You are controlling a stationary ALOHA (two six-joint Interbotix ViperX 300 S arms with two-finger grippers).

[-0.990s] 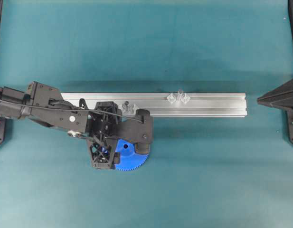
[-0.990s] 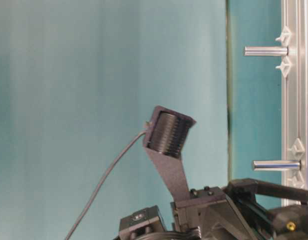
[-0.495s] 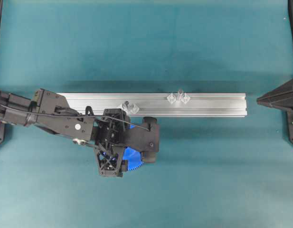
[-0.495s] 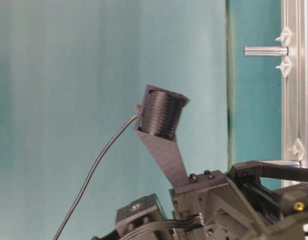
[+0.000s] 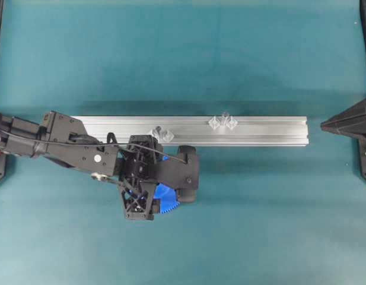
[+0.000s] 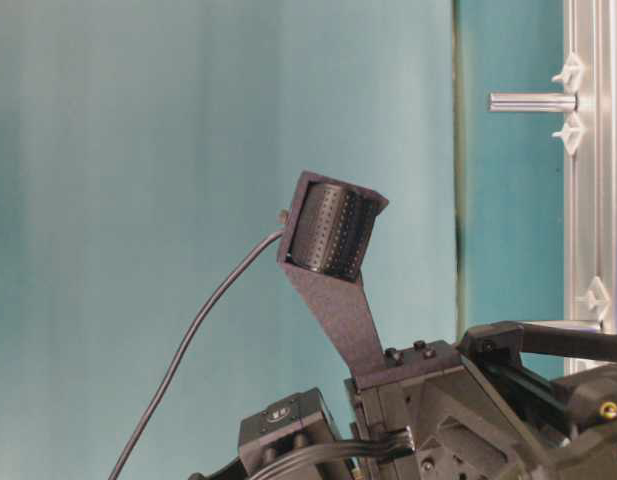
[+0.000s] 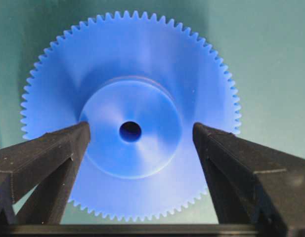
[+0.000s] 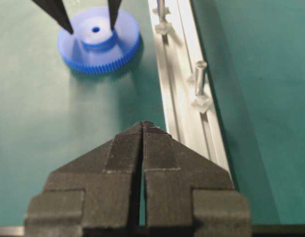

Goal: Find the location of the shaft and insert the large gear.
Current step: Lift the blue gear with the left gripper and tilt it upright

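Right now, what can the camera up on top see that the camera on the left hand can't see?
Only the overhead view shows the long silver rail, the two pins on it, including the shaft between its spaced clear tabs, and the left gripper with part of its arm.

Only the left wrist view shows the large gear close up: most of its teeth, the round hub and the small centre hole, with one finger on each side of the hub.

Both show the blue gear, the open left gripper over it and the teal table.

We note a bright blue large gear (image 7: pixel 130 118) on a teal counter (image 5: pixel 260 225). The rail (image 5: pixel 260 130) is silver-grey; the left pincer (image 7: pixel 137 136) is matte black.
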